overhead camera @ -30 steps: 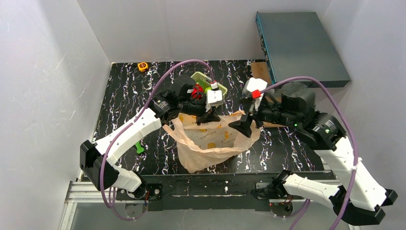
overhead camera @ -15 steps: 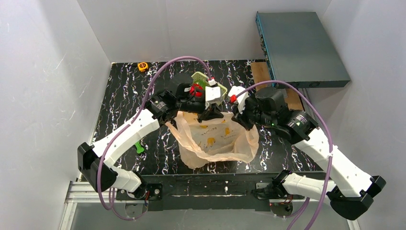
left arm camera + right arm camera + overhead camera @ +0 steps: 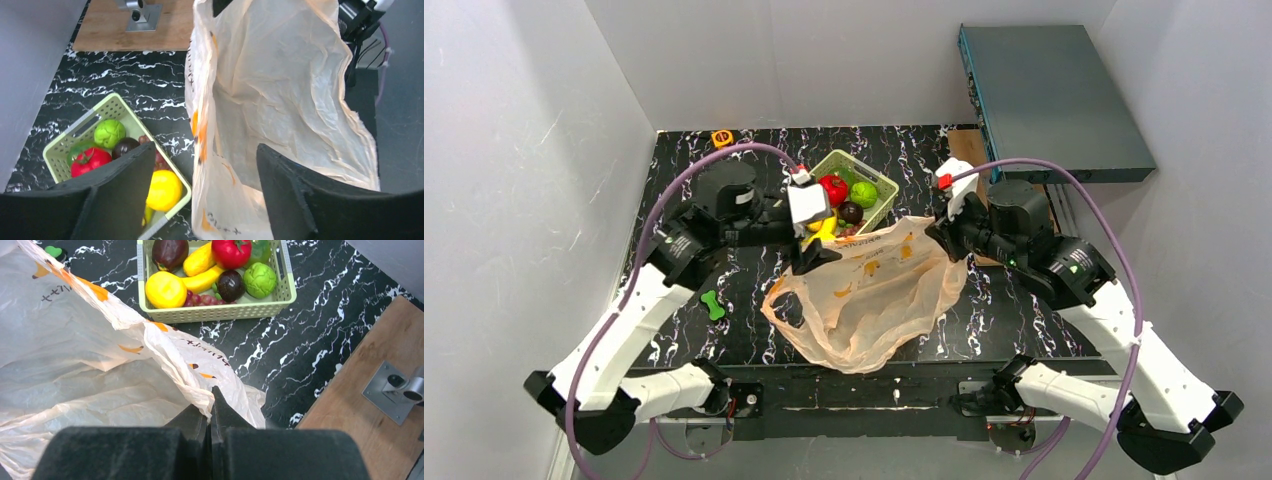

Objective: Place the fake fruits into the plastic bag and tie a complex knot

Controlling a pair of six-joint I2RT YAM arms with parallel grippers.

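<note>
writing: the plastic bag (image 3: pixel 75 350) has dark printed characters beside orange motifs. They are too small and creased to read.
bag material: thin, crinkly, translucent peach film.
bag position: it sits on the black, white-veined table (image 3: pixel 325 300), just beside the basket's near side, with its mouth spread open.
fruits: the fake fruits (image 3: pixel 207 280) are all glossy plastic and piled in the basket (image 3: pixel 215 315).
fruit list: red tomato (image 3: pixel 231 251), bumpy green lime (image 3: pixel 260 279), curved yellow bananas (image 3: pixel 200 260), round yellow citrus (image 3: pixel 165 289), dark plums (image 3: pixel 231 285), dark red grape bunch (image 3: pixel 200 299).
basket: light green, rectangular, slotted walls, handle cut-out at one end.
left gripper (image 3: pixel 206 151): the matte black wedge fingers (image 3: pixel 125 185) stand wide apart with nothing pinched. The bag's near rim shows between them.
right gripper (image 3: pixel 210 407): the fingers are pressed together and clamped on a fold of the bag's rim at its right corner.
bone toy (image 3: pixel 713 304): small and green, on the table left of the bag.
top view only: a small orange object (image 3: pixel 722 138) at the table's far edge, a flat grey box (image 3: pixel 1049 100) at far right, and purple cables looping over both arms.
wrist views only: a metal bracket (image 3: pixel 137 10) fixed on the wooden board (image 3: pixel 125 30).
all views: the wrinkled inner wall of the bag.
right wrist only: a clear look at the grapes and both bananas.
</note>
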